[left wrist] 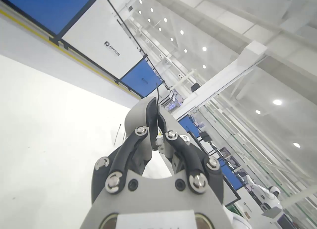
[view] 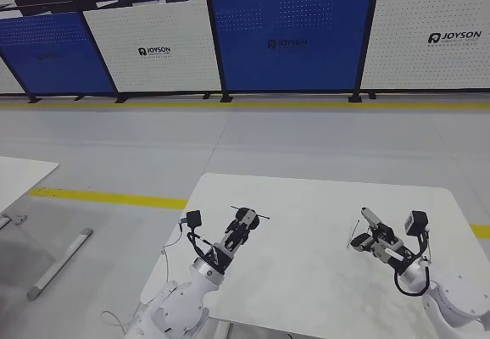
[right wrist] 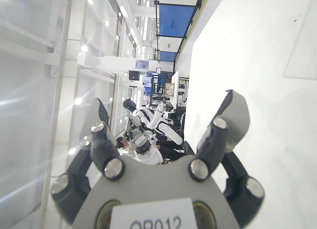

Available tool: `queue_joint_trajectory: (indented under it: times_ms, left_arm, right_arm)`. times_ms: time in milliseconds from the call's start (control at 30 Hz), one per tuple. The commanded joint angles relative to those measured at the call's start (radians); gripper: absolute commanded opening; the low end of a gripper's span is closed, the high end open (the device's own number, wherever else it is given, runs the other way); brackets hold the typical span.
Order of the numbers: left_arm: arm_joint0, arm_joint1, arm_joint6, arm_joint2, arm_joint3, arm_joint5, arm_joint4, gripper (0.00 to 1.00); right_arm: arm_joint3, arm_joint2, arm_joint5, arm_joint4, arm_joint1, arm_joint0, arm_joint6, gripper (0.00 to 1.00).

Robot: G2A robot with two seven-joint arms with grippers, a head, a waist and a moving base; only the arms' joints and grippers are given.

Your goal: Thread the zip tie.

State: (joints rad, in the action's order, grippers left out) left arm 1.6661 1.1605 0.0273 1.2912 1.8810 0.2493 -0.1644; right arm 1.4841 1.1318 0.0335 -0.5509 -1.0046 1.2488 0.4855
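Left gripper (view: 245, 217) (left wrist: 155, 106) is clamped tight, its 2 black ribbed pads (left wrist: 151, 116) pressed flat together on the zip tie (view: 260, 216) (left wrist: 157, 91), a thin, flat black plastic strap. From the wrist you see a short, slightly bent length of it poking out past the fingertips. From above, the strap runs crosswise through the grip as 1 hair-fine straight line, sticking out on both sides of the fingers.

Over to the right gripper (view: 364, 227) (right wrist: 164, 102): spread wide, with nothing between its 2 curved grey finger shells. Each shell is smooth with a dark textured lining, hinged on black links with shiny round metal pins. Just beside this gripper's tips there's a thin dark strip (view: 353, 235), straight and needle-slim. Whether it lies on the surface or touches a finger, I can't tell.

The 2 grippers sit well apart over the table (view: 313, 280), a smooth matte white slab with rounded corners
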Motion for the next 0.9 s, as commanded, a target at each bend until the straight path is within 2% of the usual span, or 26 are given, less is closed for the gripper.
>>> queue_joint_trajectory:
  times_ms: [0, 433, 500, 567, 633, 867]
  left_arm:
    - [0.001, 0.0, -0.012, 0.0, -0.011, 0.011, -0.022, 0.0]
    - [0.001, 0.001, -0.011, -0.001, -0.012, 0.014, -0.012, 0.0]
    - [-0.006, 0.0, -0.03, -0.005, -0.021, -0.003, -0.051, 0.0]
    - [-0.014, -0.002, -0.037, -0.016, -0.037, -0.035, -0.152, 0.0]
    - [-0.022, -0.002, -0.044, -0.032, -0.052, -0.052, -0.21, 0.0]
    - [-0.03, 0.003, -0.029, -0.047, -0.06, -0.052, -0.186, 0.0]
  right_arm:
    - [0.0, 0.0, 0.0, 0.0, 0.0, 0.0, 0.0, 1.0]
    - [0.0, 0.0, 0.0, 0.0, 0.0, 0.0, 0.0, 1.0]
    - [0.0, 0.0, 0.0, 0.0, 0.0, 0.0, 0.0, 1.0]
    - [0.0, 0.0, 0.0, 0.0, 0.0, 0.0, 0.0, 1.0]
    - [0.0, 0.0, 0.0, 0.0, 0.0, 0.0, 0.0, 1.0]
    - [0.0, 0.0, 0.0, 0.0, 0.0, 0.0, 0.0, 1.0]
